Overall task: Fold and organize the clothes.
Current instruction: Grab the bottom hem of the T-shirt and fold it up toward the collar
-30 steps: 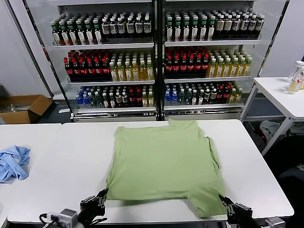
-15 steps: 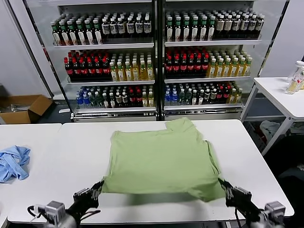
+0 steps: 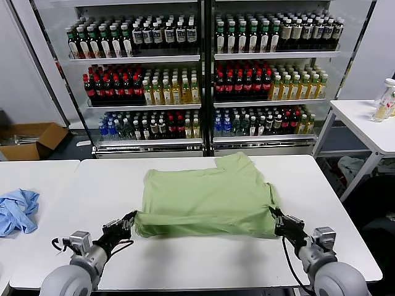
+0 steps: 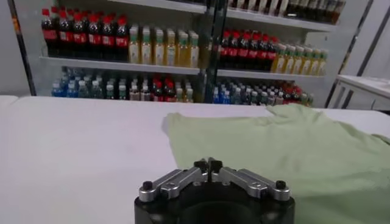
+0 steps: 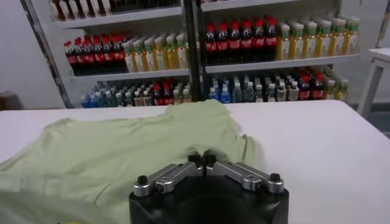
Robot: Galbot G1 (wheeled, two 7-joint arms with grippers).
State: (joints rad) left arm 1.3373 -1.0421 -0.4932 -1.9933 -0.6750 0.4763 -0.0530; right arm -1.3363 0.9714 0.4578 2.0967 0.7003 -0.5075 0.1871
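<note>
The clothes are one light green shirt lying on the white table; in the left wrist view the shirt spreads beyond the fingertips, and in the right wrist view it does the same. Its near hem is raised off the table and curls over toward the middle. My left gripper is shut on the hem's left corner, my right gripper on the right corner. The left gripper and the right gripper both show their tips pressed together at the cloth's edge. Collar and buttons are hidden.
A crumpled light blue garment lies on the neighbouring table at the left. Glass-fronted drink shelves stand behind the table. A cardboard box sits on the floor at the far left, and a small side table with bottles at the right.
Both grippers have moved from the table's near edge toward the middle, carrying the shirt's near hem up and over. The visible shirt has become shorter front to back.
</note>
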